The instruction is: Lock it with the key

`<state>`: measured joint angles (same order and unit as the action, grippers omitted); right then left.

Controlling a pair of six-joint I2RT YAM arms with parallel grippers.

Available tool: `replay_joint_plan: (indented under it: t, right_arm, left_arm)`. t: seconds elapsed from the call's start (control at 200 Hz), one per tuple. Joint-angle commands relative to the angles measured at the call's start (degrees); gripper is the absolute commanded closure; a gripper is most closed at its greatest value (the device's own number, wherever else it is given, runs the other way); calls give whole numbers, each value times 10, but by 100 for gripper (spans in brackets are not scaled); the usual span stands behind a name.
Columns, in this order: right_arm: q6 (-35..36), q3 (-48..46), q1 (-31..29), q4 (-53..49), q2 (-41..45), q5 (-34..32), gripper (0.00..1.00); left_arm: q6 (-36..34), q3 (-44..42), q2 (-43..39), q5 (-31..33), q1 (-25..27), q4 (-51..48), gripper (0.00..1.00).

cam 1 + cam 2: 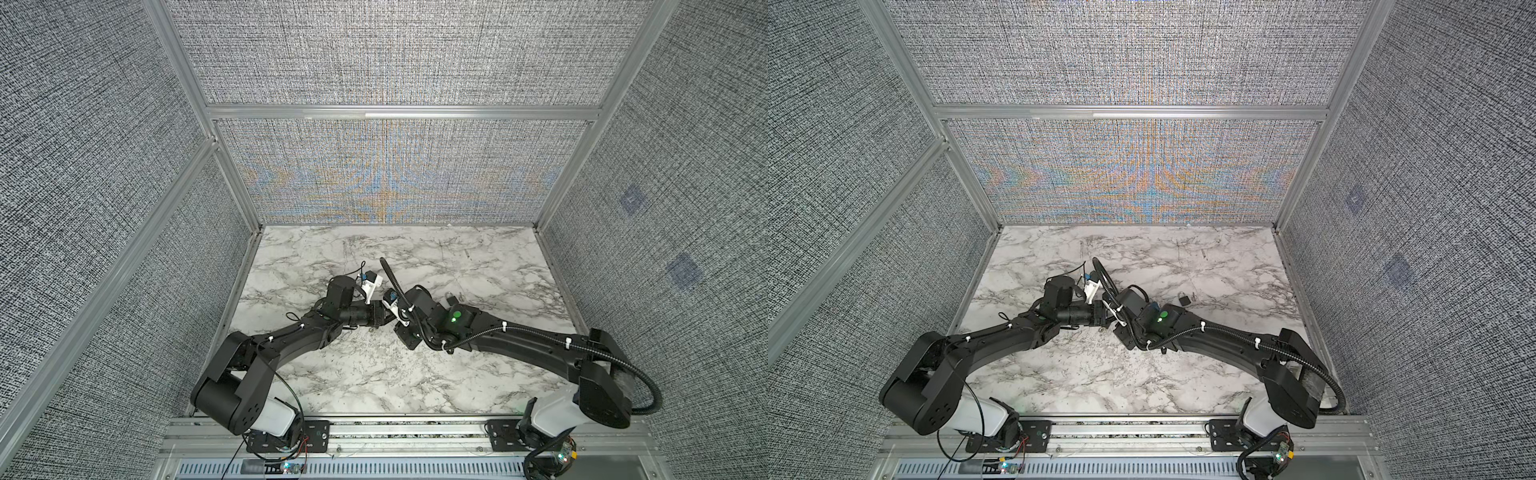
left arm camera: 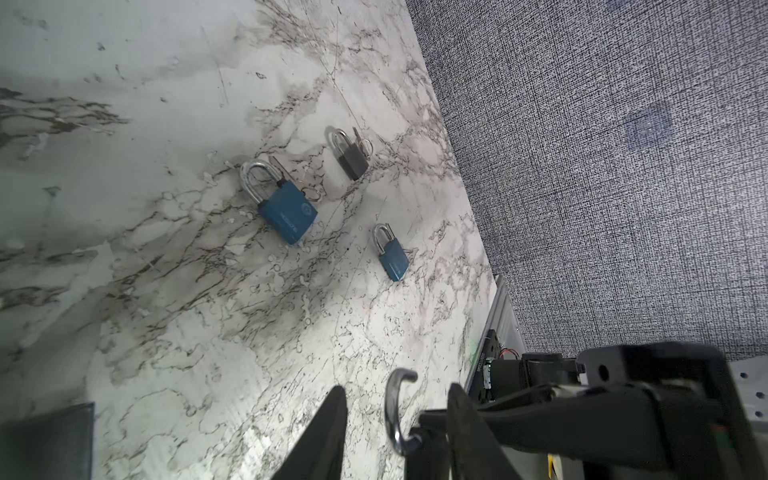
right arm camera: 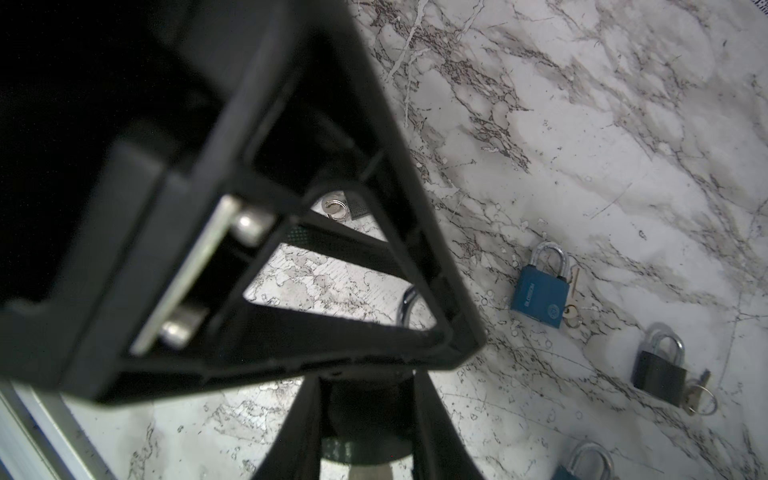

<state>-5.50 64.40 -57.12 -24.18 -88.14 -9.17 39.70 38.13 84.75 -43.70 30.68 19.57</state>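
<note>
Top views: both arms meet near the middle of the white, grey-veined marble table (image 1: 374, 374). The left gripper (image 1: 386, 318) and right gripper (image 1: 400, 328) sit tip to tip, and whatever is between them is hidden by the fingers. A small black padlock with a silver shackle and a key beside it (image 1: 1183, 297) lies loose right of the middle, toward the right edge.

Left wrist view: the left gripper's black fingers (image 2: 328, 432) stand apart on either side of a dark-bodied padlock with an open, hook-shaped silver shackle (image 2: 392, 411). Bare table shows between one finger and the shackle, and the body is cut off by the frame – clenched or not, cannot tell. The right gripper's finger points at the shackle's base from the side. Farther off lie the black padlock, a large blue padlock (image 2: 286, 212) and a small blue padlock (image 2: 392, 257).

Right wrist view: the left gripper's frame fills the upper left of the picture. Through it shows a silver split key ring (image 3: 334, 208), likely this lock's key, but whether it is in the keyhole I can't tell. The right gripper's fingers (image 3: 295, 440) run up to a dark lump; grasping or only touching, cannot tell.

Risks, as I judge them: the grippers are crowded, so fingers could clash. A shackle leg pushed off-line from its hole could jam, or twist the padlock out of a weak pinch – then it drops to the table. The dangling ring could snag a finger.
</note>
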Motion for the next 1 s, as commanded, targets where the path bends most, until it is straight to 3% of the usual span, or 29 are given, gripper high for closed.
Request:
replay_joint_plan:
  t: [0.0,0.485,0.59,0.76,0.88,0.995]
  right_arm:
    - [0,5,0,-7,1,-8,77]
    - [0,5,0,-10,6,-7,77]
    - [0,6,0,-10,7,-7,77]
    - [0,5,0,-7,9,-7,77]
    - [-4,-2,0,0,9,-13,77]
    - [-16,-21,2,24,14,-16,52]
  left_arm:
    - [7,3,5,-13,3,26,61]
    - [11,12,28,-15,7,39,75]
    - [12,12,31,-16,7,39,81]
    - [14,15,39,-17,7,37,100]
    - [19,15,45,-13,7,39,100]
    - [34,12,48,-10,8,58,100]
